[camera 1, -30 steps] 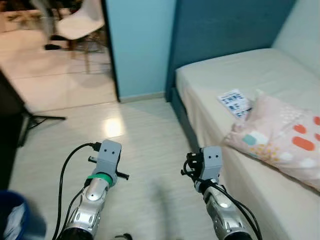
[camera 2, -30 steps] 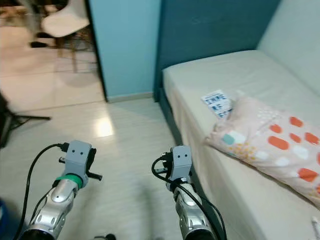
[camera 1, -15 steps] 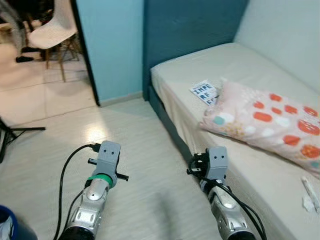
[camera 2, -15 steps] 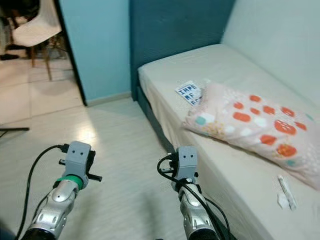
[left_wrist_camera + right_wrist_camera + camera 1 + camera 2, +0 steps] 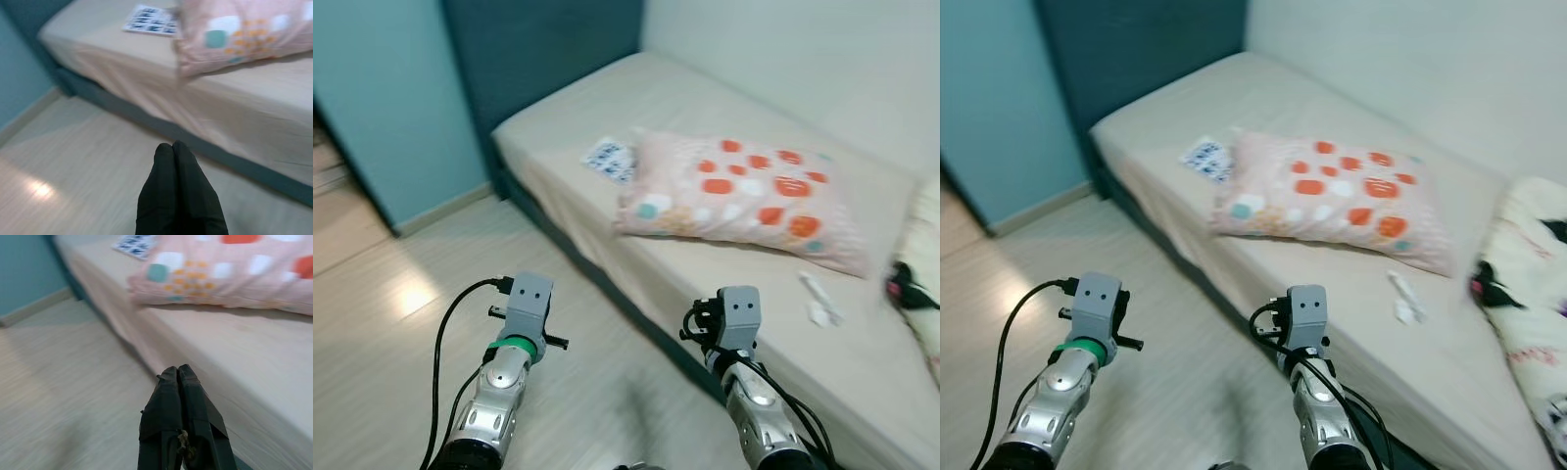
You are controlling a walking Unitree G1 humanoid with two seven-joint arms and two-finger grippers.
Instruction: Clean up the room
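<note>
A bed [image 5: 685, 264] with a beige sheet runs along the right of the room. On it lie a pink pillow [image 5: 739, 191] with orange and white patches, a printed white paper [image 5: 609, 157] beside the pillow's far end, and a small white wrapper [image 5: 818, 299] nearer me. A bundle of pale fabric with a dark print [image 5: 1528, 294] lies at the bed's near right end. Both arms are held out low over the floor. My left gripper [image 5: 173, 147] is shut and holds nothing. My right gripper [image 5: 177, 371], close to the bed's edge, is shut and holds nothing as well.
Pale wood-look floor [image 5: 421, 284] spreads to the left of the bed. A dark blue wall panel [image 5: 538, 49] stands behind the bed's head, with a light blue wall [image 5: 372, 108] to its left and a white wall [image 5: 803, 59] along the bed's far side.
The camera has swung right: the chair has left the picture, only a strip of the doorway remains, and more of the bed, the wrapper and the fabric bundle have come in. Both grippers stay shut.
</note>
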